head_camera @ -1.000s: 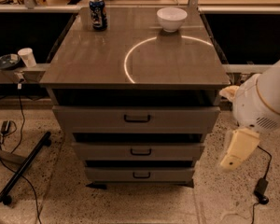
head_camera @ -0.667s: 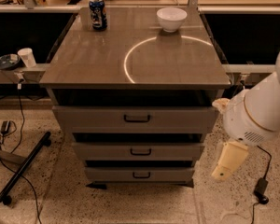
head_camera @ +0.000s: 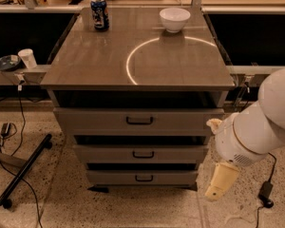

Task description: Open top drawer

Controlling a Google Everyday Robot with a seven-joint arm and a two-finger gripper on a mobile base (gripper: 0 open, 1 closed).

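At lower right, off the right front corner of the cabinet (head_camera: 99, 65): gripper (head_camera: 222, 180), cream-coloured, hanging low under a bulky white arm (head_camera: 256, 127). Near the right end of the drawers, well apart from every handle. Wide open. In the middle, just under the cabinet's grey top: top drawer (head_camera: 95, 121), widest and tallest of three, flat grey front toward the camera, small dark handle (head_camera: 139, 120) at its centre, a dark gap between front and tabletop. Below it, narrower and shorter: middle drawer (head_camera: 99, 154) and bottom drawer (head_camera: 109, 177), each with a like handle. On the top, far left: can (head_camera: 99, 13), blue, upright. Far right: bowl (head_camera: 175, 19), white, well apart from the can. Nearer the front edge, a bright ring of light (head_camera: 127, 68) across the surface. Left of the cabinet, on a low ledge: cup (head_camera: 27, 58), white, beside a dark dish (head_camera: 7, 63). On the speckled floor (head_camera: 147, 208), at left: black pole (head_camera: 23, 170), lying aslant. At right, near the gripper: small black plug block (head_camera: 266, 201).
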